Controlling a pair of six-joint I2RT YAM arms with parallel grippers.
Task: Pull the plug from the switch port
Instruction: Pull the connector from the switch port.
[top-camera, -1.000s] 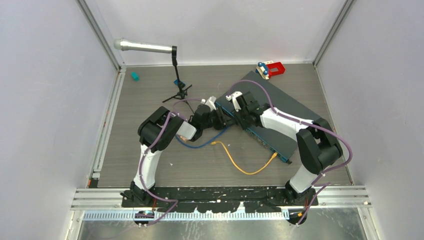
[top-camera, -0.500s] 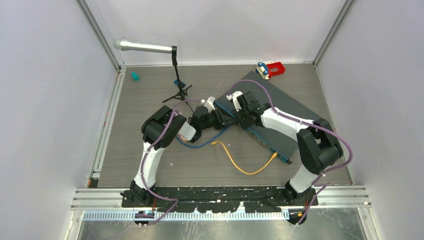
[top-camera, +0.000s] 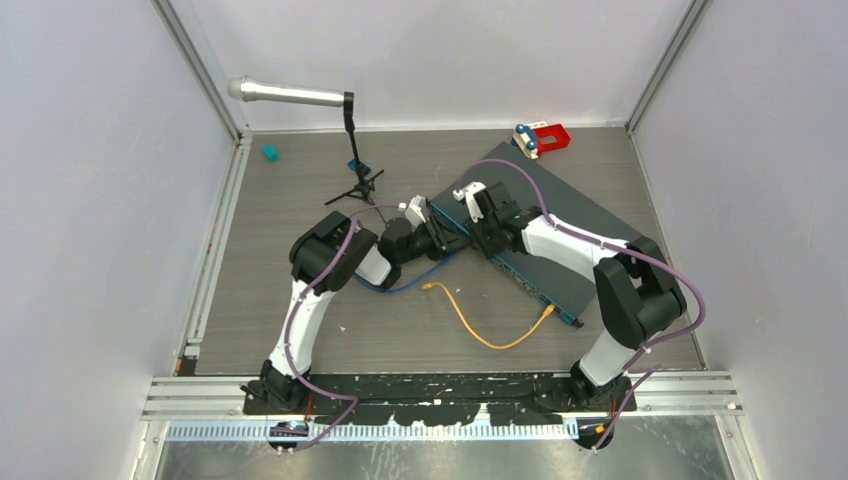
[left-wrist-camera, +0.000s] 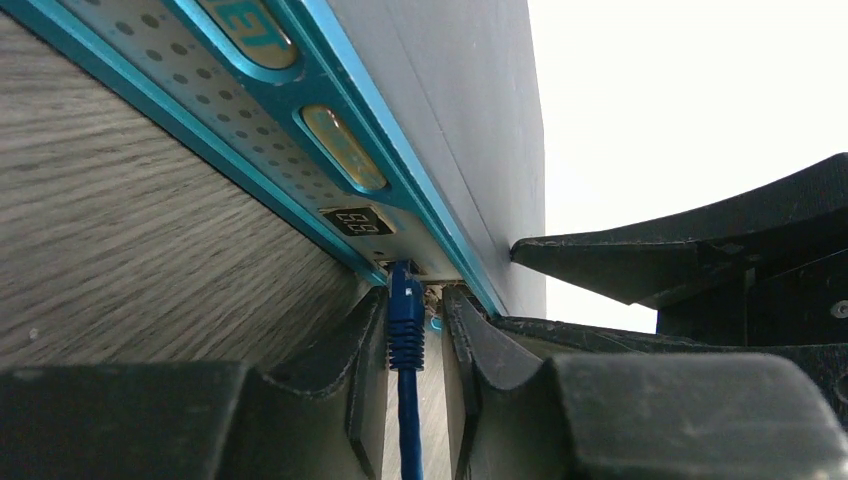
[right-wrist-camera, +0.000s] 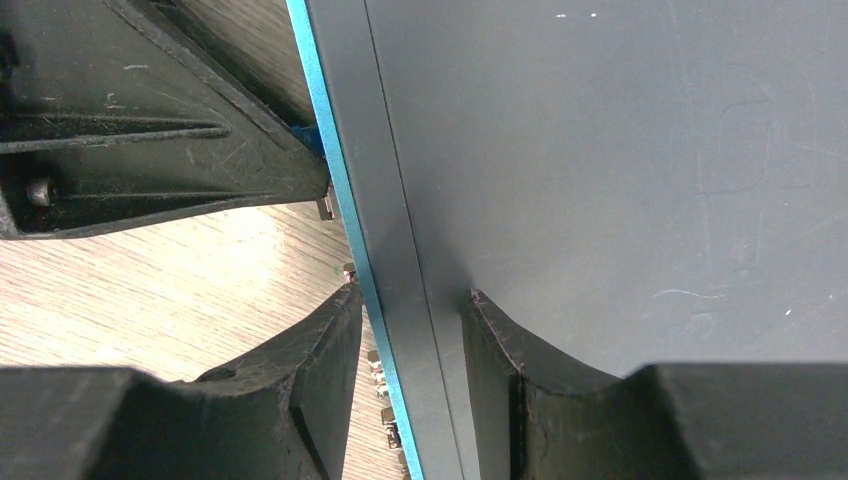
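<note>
The switch lies slanted at centre right, a flat dark grey box with a blue front edge. A blue plug sits in a port at the far end of that edge, and its blue cable runs left over the table. My left gripper is open with its jaws either side of the plug; a thin gap shows on the right side. My right gripper is open and straddles the switch's front edge. One of its fingers rests on the switch's top.
An orange cable lies loose on the table, one end plugged in further down the switch. A microphone on a small tripod stands at the back left. A red toy and a small teal object lie near the back wall.
My left arm has moved a little to the right, bringing its gripper closer to the switch's front edge. The right arm and the switch have not moved.
</note>
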